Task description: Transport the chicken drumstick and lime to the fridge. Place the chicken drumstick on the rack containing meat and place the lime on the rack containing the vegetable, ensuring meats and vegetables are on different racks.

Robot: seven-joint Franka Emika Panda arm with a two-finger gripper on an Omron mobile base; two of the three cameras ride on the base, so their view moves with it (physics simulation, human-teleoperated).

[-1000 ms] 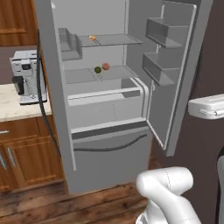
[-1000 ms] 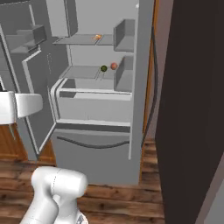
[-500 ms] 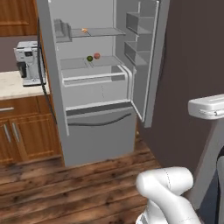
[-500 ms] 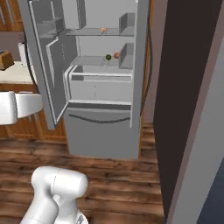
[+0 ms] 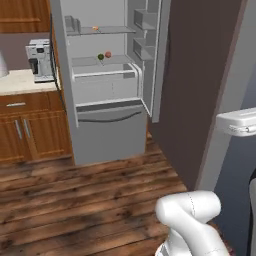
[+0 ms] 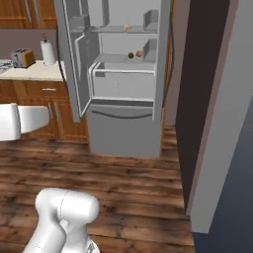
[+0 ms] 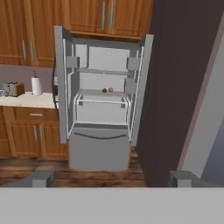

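Note:
The grey fridge stands with both upper doors swung wide. On its lower shelf the dark green lime sits right beside the red-orange vegetable. A small orange piece lies on the shelf above; it is too small to tell the chicken drumstick from the meat. My gripper is far back from the fridge, open, with nothing between its fingertips.
Left of the fridge runs a pale counter over wooden cabinets, with a coffee machine, a toaster and a paper towel roll. A tall dark panel stands close on the right. Wooden floor lies between me and the fridge.
The whole picture has shifted: the base has backed away, so the fridge looks smaller and farther off. The items on the fridge shelves have kept their places.

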